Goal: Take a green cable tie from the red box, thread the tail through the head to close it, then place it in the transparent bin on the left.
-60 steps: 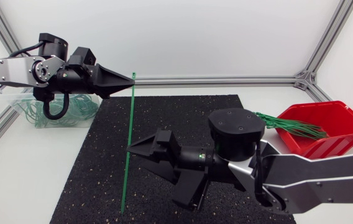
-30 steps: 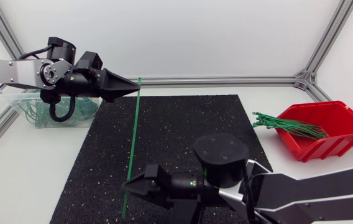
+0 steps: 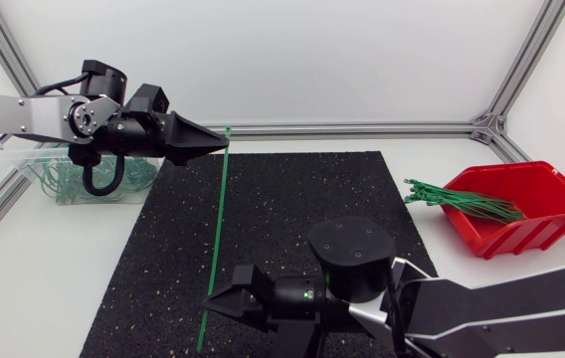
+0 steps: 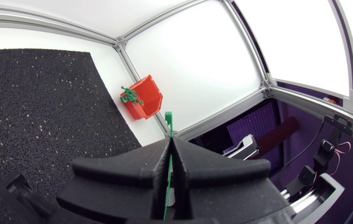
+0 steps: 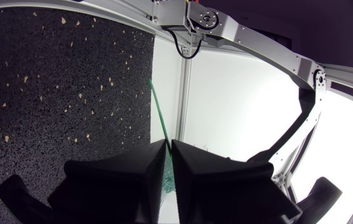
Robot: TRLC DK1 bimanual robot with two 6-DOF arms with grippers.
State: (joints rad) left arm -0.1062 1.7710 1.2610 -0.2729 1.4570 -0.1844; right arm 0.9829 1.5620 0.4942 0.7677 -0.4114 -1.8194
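A long green cable tie [image 3: 218, 229] slopes down from back to front over the black mat [image 3: 302, 209]. My left gripper [image 3: 223, 142] is shut on the tie just below its head, above the mat's far left corner. In the left wrist view the head [image 4: 168, 117] sticks out past the closed fingertips of that gripper [image 4: 169, 144]. My right gripper [image 3: 210, 309] is shut on the tie near its tail, low over the mat's front edge. In the right wrist view the strap [image 5: 156, 109] runs on ahead from between that gripper's [image 5: 168, 144] fingers. The red box [image 3: 536, 204] holds a bundle of green ties [image 3: 462, 202].
The transparent bin [image 3: 34, 177] at the far left, holding closed green ties, lies partly behind my left arm. The red box [image 4: 145, 102] stands off the mat's right side. Aluminium frame rails [image 3: 362, 128] run along the table's back and sides.
My right gripper has swung down and left to the tie's tail and shut on it. The left gripper has shifted slightly right with the tie's head.
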